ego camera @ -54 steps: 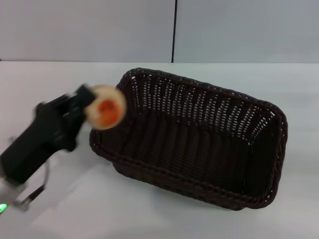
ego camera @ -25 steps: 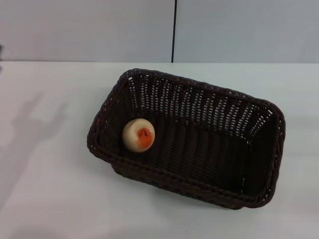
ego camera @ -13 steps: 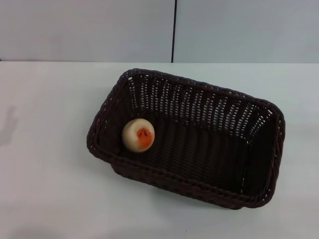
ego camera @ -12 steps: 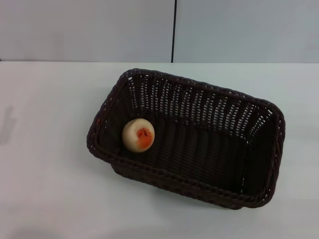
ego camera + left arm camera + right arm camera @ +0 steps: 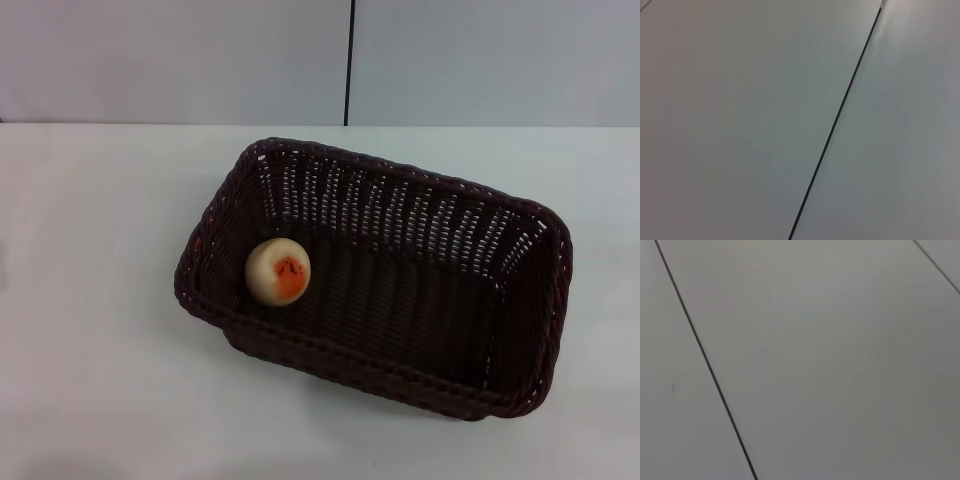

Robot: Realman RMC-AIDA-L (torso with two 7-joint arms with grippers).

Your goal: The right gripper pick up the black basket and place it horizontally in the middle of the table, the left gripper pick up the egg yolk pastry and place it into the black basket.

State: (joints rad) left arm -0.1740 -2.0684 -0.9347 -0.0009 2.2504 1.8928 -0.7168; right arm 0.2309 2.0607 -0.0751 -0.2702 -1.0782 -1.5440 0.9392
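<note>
The black basket (image 5: 400, 290) stands in the middle of the white table (image 5: 90, 300) in the head view, long side roughly across, slightly turned. The egg yolk pastry (image 5: 278, 271) lies inside the basket at its left end, orange-red patch facing up and forward. Neither the left gripper nor the right gripper shows in any view. Both wrist views show only a plain grey panelled surface with a thin dark seam.
A grey wall with a dark vertical seam (image 5: 349, 60) rises behind the table's far edge. White tabletop lies on all sides of the basket.
The left gripper let go of the pastry into the basket and withdrew out of view to the left. Its shadow on the table's left side has faded away. The basket and pastry stay still.
</note>
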